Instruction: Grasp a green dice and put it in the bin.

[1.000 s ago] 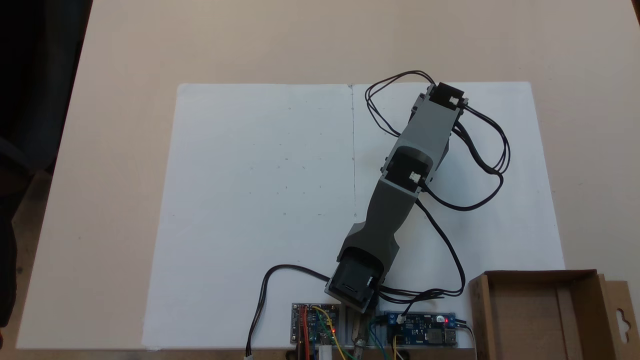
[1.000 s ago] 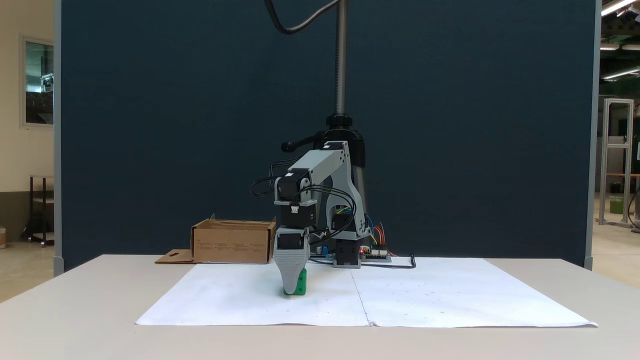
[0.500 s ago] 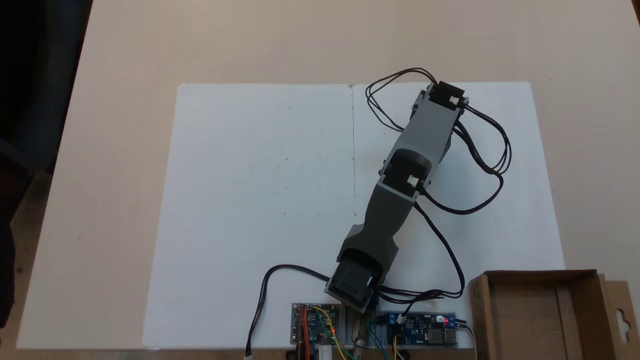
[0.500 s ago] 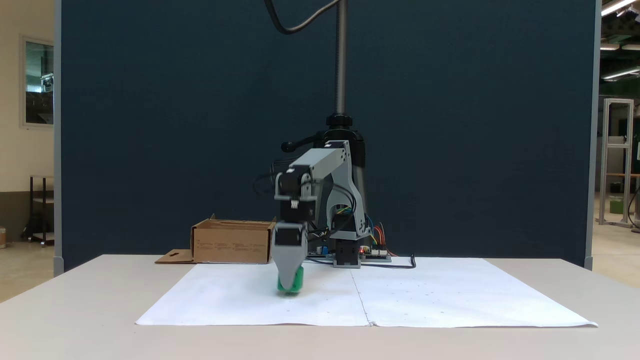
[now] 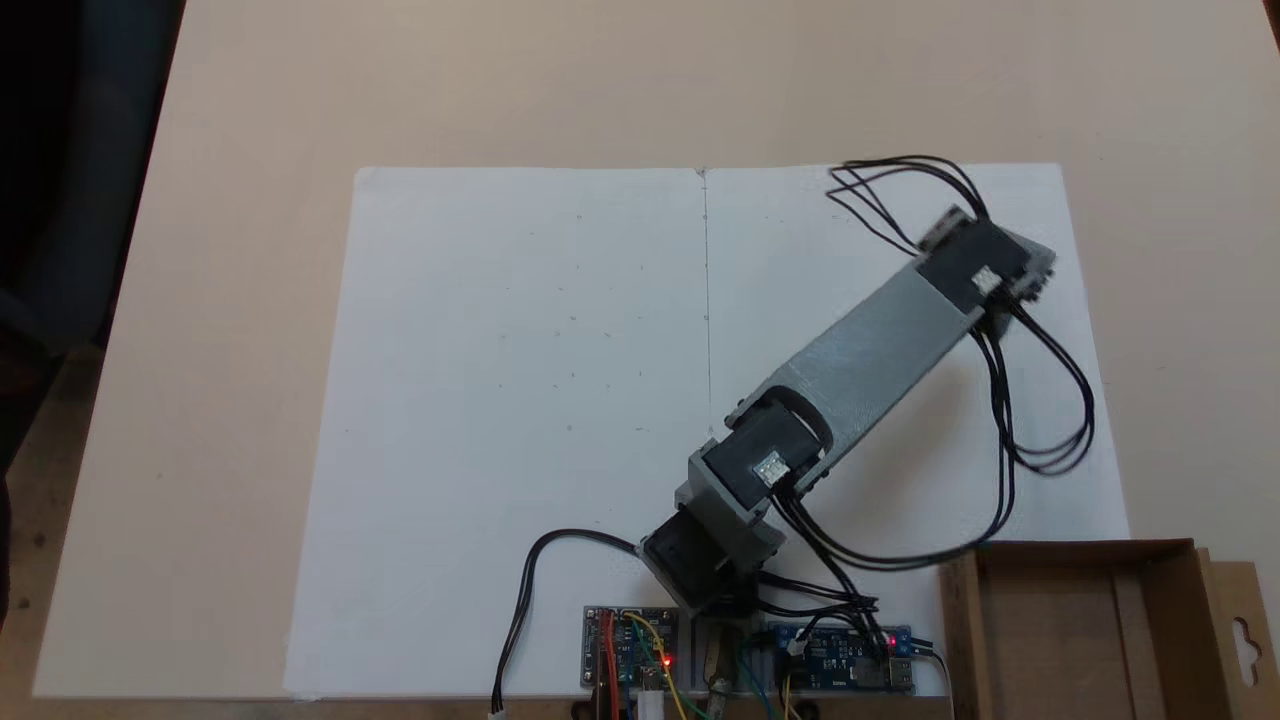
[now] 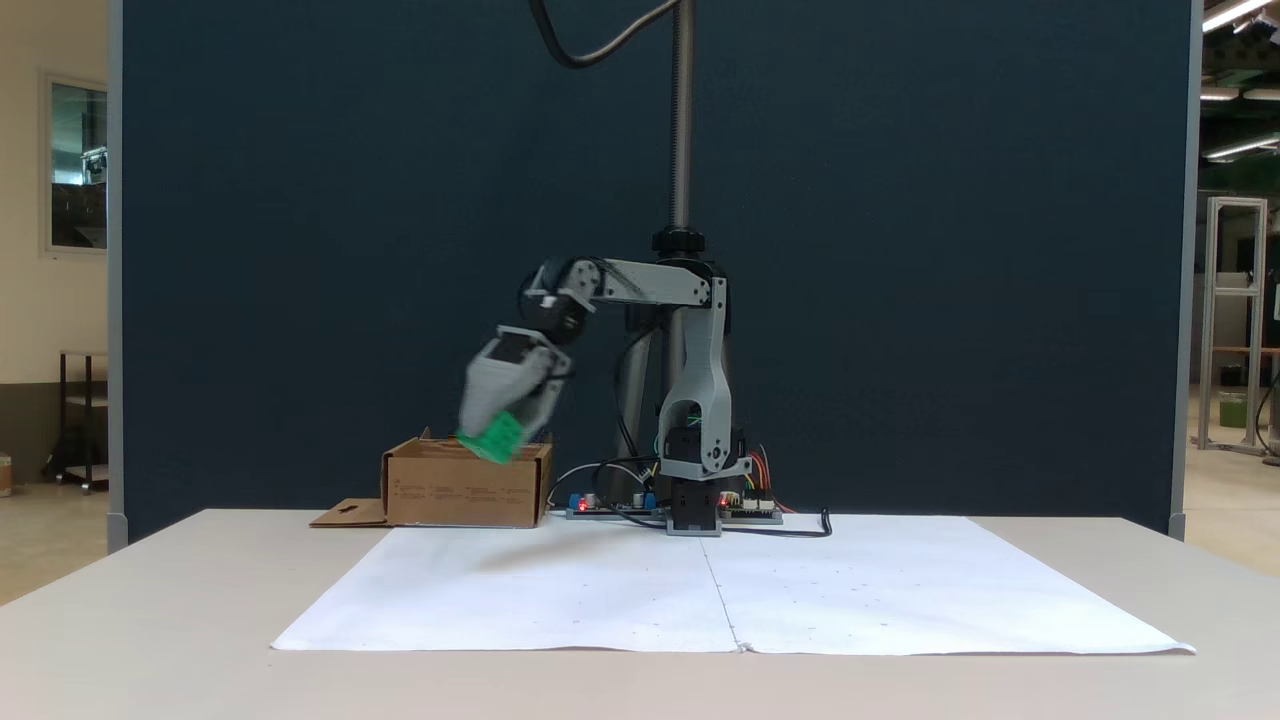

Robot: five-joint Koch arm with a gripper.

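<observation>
The green dice is up in the air, pinched at the tip of the tool, well clear of the desk. From the side camera it hangs in front of the upper edge of the bin, though whether it is truly over the box or nearer the camera cannot be told from that angle. The tool is blurred and tilted, its tip pointing down and to the left in that view, its jaws pressed against the dice.

In the view from above, the grey arm reaches diagonally from its base toward the upper right, and its end sits over the right half of the white paper, apart from the bin at the lower right corner. The bin's flap with the cutout lies at its right side there. Black cables loop off the arm, and two circuit boards with small red lights sit by the base.
</observation>
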